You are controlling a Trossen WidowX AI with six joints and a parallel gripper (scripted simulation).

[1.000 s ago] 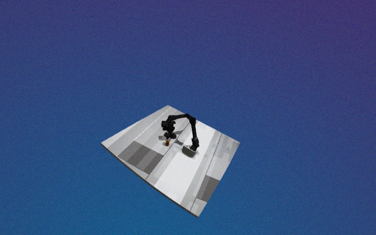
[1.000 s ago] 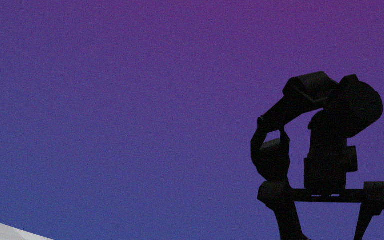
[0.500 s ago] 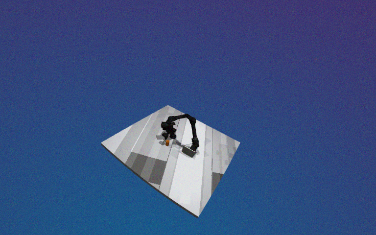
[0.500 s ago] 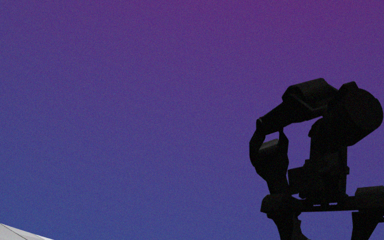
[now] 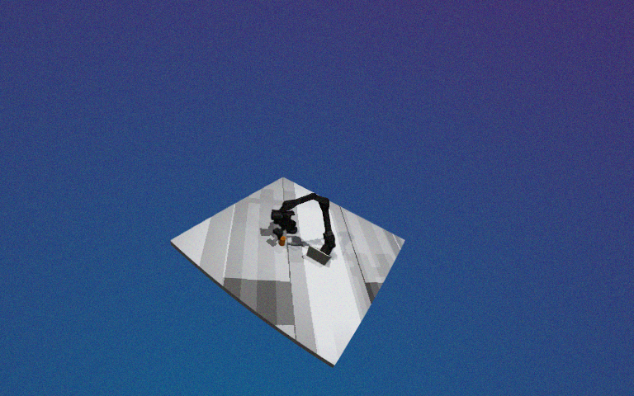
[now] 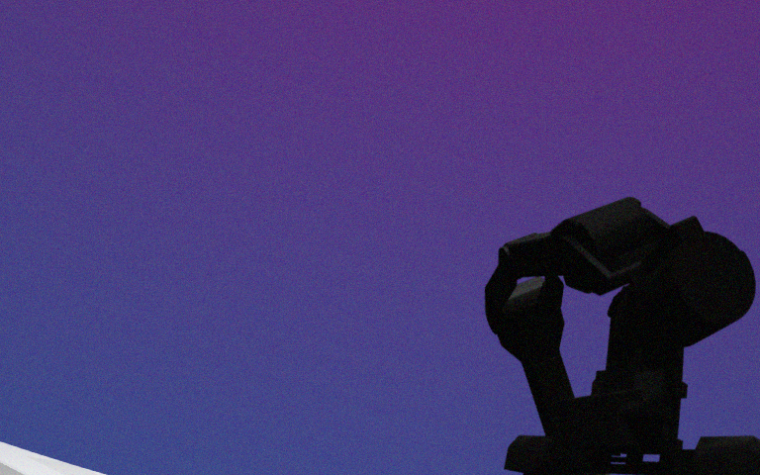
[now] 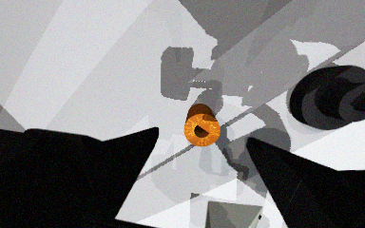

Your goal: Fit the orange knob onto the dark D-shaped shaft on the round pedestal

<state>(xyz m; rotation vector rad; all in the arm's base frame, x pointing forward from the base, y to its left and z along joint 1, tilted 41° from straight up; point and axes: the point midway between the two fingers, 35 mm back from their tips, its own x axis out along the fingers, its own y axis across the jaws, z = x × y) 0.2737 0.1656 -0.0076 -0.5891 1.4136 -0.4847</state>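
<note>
The orange knob [image 5: 282, 241] [image 7: 191, 130] is standing on the surface [image 5: 327, 303] [image 6: 33, 456] [image 7: 71, 85], its open bore facing the wrist camera and showing a D-like outline; this attitude is apparently keeping the side wall available for gripping and the flat readable for alignment. The claw [image 5: 279, 232] [image 6: 630, 461] [image 7: 201, 136] is hanging over the knob with its fingers spread and nothing between them, the knob appearing between the tips in the wrist view. Just beside the knob, the dark round pedestal [image 5: 293, 229] [image 7: 328, 97] is awaiting the part; the flat of its shaft is not showing. The arm [image 5: 327, 217] [image 6: 644, 335] is arching over from beside a grey panel [image 5: 319, 255] [image 7: 233, 216]. The task is probably entering the pick-up step, which is calling for centring, descending and closing squarely, since an off-centre closure could be tipping or rotating the knob
</note>
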